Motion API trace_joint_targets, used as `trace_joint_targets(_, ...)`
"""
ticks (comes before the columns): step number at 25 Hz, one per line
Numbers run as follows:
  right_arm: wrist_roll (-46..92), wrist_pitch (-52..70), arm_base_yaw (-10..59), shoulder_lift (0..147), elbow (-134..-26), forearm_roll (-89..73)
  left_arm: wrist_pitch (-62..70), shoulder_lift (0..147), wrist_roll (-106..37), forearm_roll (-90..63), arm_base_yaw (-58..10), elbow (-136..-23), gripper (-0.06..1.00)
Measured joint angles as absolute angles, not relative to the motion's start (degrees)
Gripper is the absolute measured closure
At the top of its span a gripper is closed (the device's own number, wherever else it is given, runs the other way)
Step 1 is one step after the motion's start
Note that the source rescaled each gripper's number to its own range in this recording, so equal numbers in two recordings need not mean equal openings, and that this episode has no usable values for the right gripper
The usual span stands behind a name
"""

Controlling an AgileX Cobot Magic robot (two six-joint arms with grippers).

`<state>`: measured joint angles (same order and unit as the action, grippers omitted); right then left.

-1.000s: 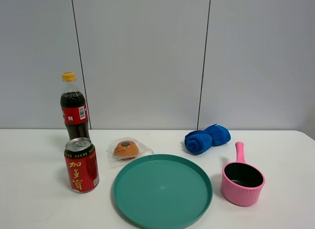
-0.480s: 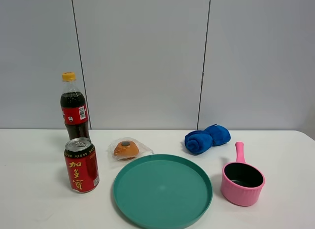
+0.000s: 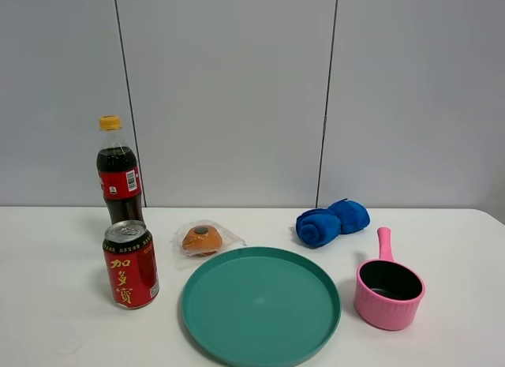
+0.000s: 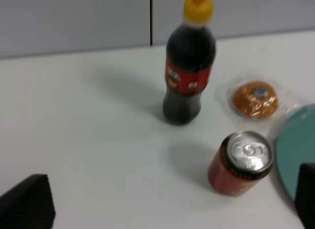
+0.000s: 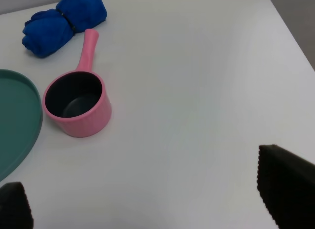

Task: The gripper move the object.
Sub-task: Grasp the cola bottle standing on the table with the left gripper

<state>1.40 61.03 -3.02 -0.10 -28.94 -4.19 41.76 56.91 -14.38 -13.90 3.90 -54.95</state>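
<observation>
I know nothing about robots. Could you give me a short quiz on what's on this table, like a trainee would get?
1. True or false: from the high camera, the cola bottle stands behind the red can.
2. Which of these lies nearest the pink pot? A) blue towel B) red can C) cola bottle
3. Fill in: the bottle's cap is ____.
Key: 1 true; 2 A; 3 yellow.

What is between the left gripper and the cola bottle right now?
Only bare white table, as the left wrist view shows. The open left gripper faces the cola bottle; the red can stands off to one side.
</observation>
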Motion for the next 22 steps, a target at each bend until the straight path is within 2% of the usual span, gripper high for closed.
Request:
trace_joint_targets(8, 1.4, 61.0, -3.0, -0.1, -28.9, -4.2, 30.3, 69.9, -16.0, -13.8, -4.1, -55.4, -0.06)
trace_joint_targets(13, 1.4, 61.0, -3.0, -0.1, -28.9, -4.2, 27.5, 73.3, -20.5, -13.9, -8.6, -55.4, -0.06)
trace_joint_targets(18, 1.4, 61.0, -3.0, -0.1, -28.9, -4.2, 19.2, 75.3, -24.8, -18.0, -9.7, -55.1, -0.06)
trace_joint_targets(22, 1.4, 61.0, -3.0, -0.1, -28.9, -4.2, 7.2, 75.4, -25.5, -18.6, -9.7, -51.1, -0.06)
